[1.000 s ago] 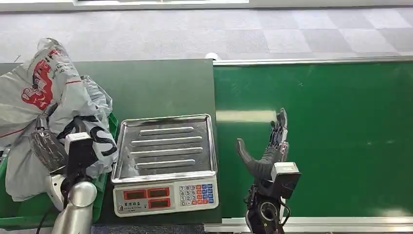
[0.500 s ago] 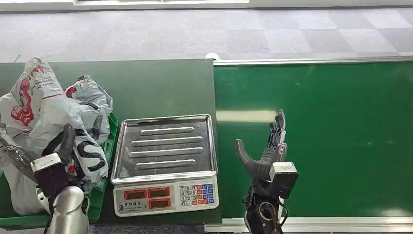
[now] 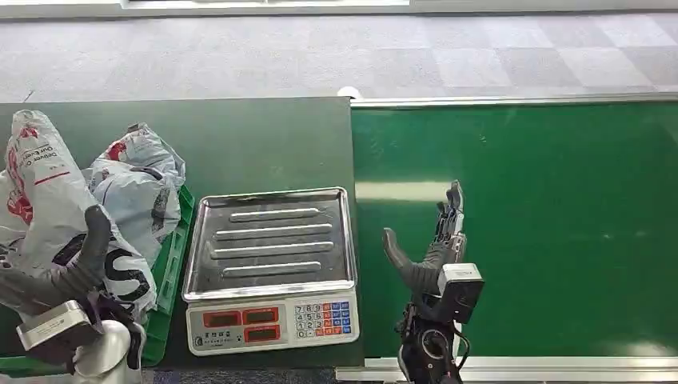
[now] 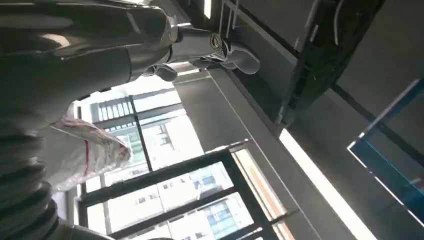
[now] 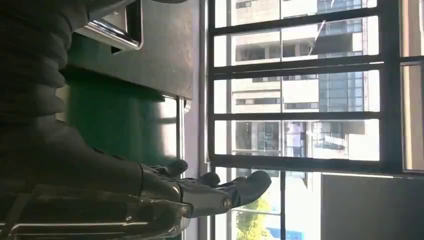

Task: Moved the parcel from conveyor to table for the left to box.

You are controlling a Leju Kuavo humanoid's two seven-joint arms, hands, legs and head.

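**Parcel at the green box, right hand free**

Nearest, the left hand (image 3: 60,280) hovers low with its fingers spread, holding the grey parcel (image 3: 48,200). The parcel is at the green box (image 3: 164,276) on the desk (image 3: 256,144), beside another grey bag (image 3: 140,180). The scale (image 3: 270,268) stands right of the box. The right hand (image 3: 436,248) is upright over the conveyor (image 3: 560,216), fingers wide, empty.

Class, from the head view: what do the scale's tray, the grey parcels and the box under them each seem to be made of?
Scale's tray: bright metal, probably stainless steel, with sheen and pressed ribs.
Grey parcels: thin glossy plastic film, crumpled, with printed lettering.
Box: green, seemingly rigid moulded plastic, judging by its smooth, straight rim.
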